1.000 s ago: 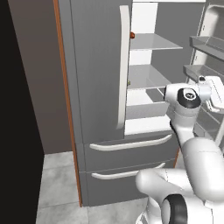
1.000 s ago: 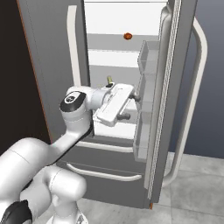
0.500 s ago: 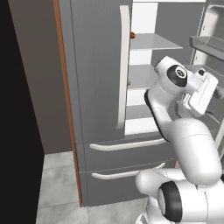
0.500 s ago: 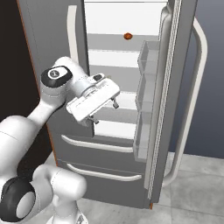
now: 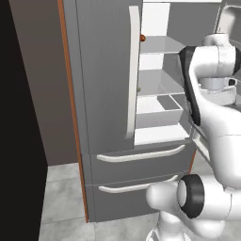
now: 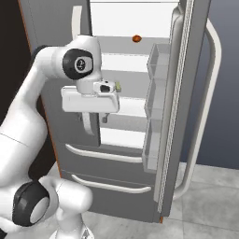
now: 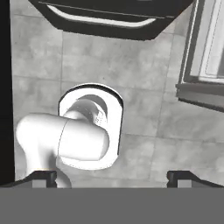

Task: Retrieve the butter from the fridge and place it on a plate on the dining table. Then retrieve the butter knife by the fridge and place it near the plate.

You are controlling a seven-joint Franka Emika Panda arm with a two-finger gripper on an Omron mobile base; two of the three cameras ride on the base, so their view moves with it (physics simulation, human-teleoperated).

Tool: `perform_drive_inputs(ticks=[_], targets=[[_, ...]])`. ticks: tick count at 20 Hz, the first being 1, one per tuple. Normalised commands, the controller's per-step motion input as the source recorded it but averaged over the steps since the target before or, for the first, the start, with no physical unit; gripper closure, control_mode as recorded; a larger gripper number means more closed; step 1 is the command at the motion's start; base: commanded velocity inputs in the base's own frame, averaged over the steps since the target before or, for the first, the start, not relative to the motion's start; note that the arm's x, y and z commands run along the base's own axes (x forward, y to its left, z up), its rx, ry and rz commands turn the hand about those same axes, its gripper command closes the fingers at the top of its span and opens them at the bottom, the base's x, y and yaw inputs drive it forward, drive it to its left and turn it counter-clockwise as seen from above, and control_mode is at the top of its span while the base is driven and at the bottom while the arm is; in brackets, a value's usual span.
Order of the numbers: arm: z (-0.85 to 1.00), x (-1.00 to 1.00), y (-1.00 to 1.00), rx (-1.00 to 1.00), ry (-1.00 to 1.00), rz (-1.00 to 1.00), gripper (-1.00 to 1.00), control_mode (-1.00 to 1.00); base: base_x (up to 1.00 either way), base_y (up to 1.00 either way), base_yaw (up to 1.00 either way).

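The fridge (image 5: 103, 94) is dark grey, its left door shut and its right door (image 6: 186, 107) swung open on white shelves. A small pale yellow piece, the butter (image 6: 118, 86), peeks out on a middle shelf just right of my hand. My gripper (image 6: 94, 123) hangs in front of the shelves and points straight down. In the hand view its fingertips (image 7: 43, 177) stand far apart over the grey floor tiles, open with nothing between them. The fridge's bottom drawer (image 7: 109, 19) crosses the top of that view. The plate, the dining table and the butter knife are out of view.
A small reddish-brown round item (image 6: 136, 38) sits on the upper shelf. Clear door bins (image 6: 156, 93) line the open door. Two drawers with white handles (image 6: 105, 154) lie below. A dark wall (image 5: 19, 117) stands left of the fridge, above the tile floor (image 5: 61, 188).
The arm has pulled back from the shelves and risen. The hand has turned from facing right, toward the open door, to pointing down at the floor, jaws still wide.
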Motion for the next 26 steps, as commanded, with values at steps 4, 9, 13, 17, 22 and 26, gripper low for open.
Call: perform_drive_inputs(ticks=[4,9,13,17,22,26], targets=[[-0.65,0.20,0.97,0.27,-0.54,-0.22,-1.00,-1.00,0.00,0.00,0.00],[-0.21,0.21,0.64,-0.18,-0.39,-0.04,-1.00,-1.00,0.00,0.00,0.00],[0.00,0.35,0.24,-0.21,-0.27,0.03,-1.00,-1.00,0.00,0.00,0.00],[0.00,0.27,0.38,-0.06,-0.30,0.06,-1.00,-1.00,0.00,0.00,0.00],[-0.02,0.02,0.02,0.10,-0.17,-0.01,-1.00,-1.00,0.00,0.00,0.00],[0.01,0.19,0.09,0.04,-0.15,0.00,-1.00,-1.00,0.00,0.00,0.00]])
